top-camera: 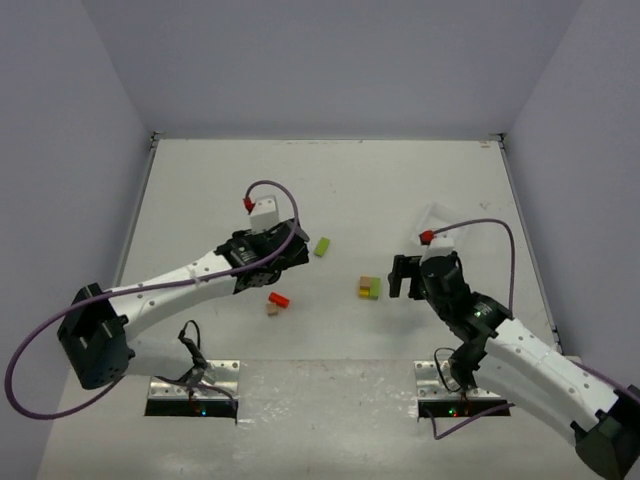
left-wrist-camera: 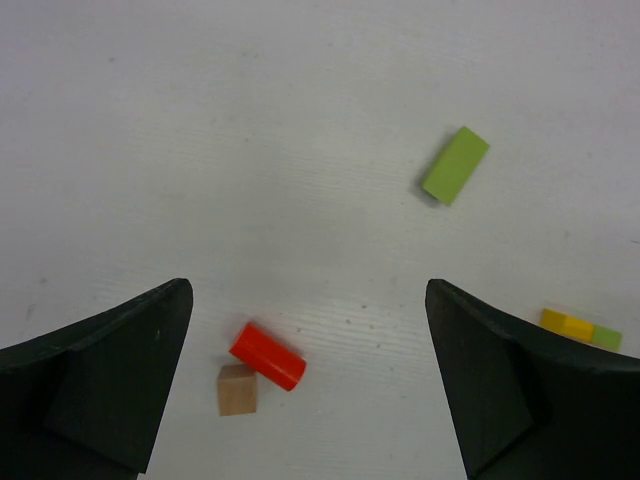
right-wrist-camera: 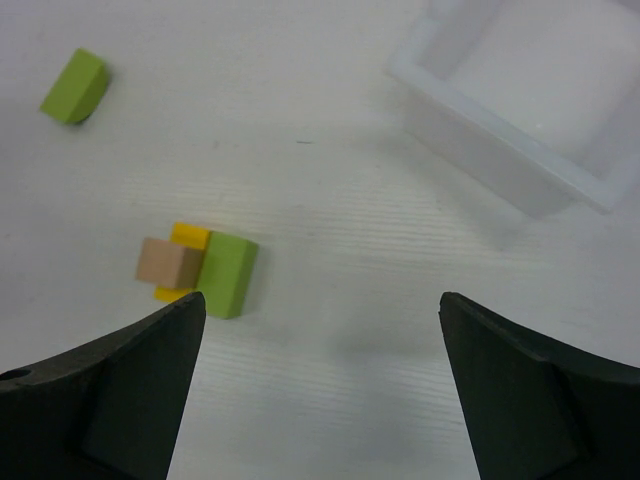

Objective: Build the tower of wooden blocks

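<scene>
The tower (right-wrist-camera: 205, 270), a low cluster of yellow, tan and lime green wood blocks touching, lies at nine o'clock of the right gripper (right-wrist-camera: 322, 300), whose fingers are spread wide and empty, its arm angled up-left. The left gripper (left-wrist-camera: 308, 300), likewise spread and empty, hangs on an arm stretched rightward; a red cylinder (left-wrist-camera: 267, 356) touches a tan cube (left-wrist-camera: 237, 389) at seven o'clock, and a lone lime green block (left-wrist-camera: 455, 165) lies between one and two.

The right gripper (right-wrist-camera: 320, 305) hangs over the white table (right-wrist-camera: 330, 190) with its two dark fingers (right-wrist-camera: 125, 390) spread wide and nothing between them. Just beyond the left finger, a tan block (right-wrist-camera: 167, 262) lies on a yellow block (right-wrist-camera: 189, 236), and a lime green block (right-wrist-camera: 229, 273) touches their right side. A second lime green block (right-wrist-camera: 75, 86) lies apart at the upper left. A white tray (right-wrist-camera: 500, 140) fills the upper right.
</scene>
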`<action>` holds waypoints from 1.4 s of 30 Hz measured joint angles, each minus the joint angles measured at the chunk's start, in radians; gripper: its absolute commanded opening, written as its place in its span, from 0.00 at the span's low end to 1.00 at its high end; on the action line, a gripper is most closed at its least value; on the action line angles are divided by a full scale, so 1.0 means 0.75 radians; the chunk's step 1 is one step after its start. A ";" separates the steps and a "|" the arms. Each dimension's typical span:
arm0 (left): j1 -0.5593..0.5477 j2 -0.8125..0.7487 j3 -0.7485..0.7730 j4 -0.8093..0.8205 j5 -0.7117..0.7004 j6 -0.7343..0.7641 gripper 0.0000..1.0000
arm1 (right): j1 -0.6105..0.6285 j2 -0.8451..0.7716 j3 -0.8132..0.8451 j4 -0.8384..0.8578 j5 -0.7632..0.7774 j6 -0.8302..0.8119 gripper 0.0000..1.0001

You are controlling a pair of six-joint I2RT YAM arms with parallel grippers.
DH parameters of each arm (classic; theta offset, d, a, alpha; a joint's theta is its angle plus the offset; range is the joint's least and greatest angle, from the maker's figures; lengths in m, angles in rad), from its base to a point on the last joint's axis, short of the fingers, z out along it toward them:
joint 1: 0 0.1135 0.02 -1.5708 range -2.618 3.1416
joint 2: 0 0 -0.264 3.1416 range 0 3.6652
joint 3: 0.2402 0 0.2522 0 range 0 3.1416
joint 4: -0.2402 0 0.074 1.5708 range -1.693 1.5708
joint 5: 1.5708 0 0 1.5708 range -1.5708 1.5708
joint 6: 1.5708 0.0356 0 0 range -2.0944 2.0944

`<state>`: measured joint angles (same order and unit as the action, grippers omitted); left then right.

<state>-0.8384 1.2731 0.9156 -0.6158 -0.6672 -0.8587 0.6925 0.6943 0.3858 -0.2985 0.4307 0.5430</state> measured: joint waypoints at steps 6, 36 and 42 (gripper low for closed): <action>0.055 -0.229 -0.188 -0.021 -0.008 -0.127 1.00 | 0.461 0.358 0.239 0.016 0.174 0.021 0.99; 0.623 -0.475 -0.448 0.012 0.089 -0.123 1.00 | 0.894 1.657 0.973 0.417 -0.039 0.125 0.86; 0.623 -0.484 -0.448 0.006 0.087 -0.123 1.00 | 0.894 1.711 1.017 0.417 0.007 0.131 0.84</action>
<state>-0.3714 0.9101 0.5793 -0.6109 -0.6022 -0.9508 1.3632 1.9775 1.1488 0.0142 0.4362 0.6411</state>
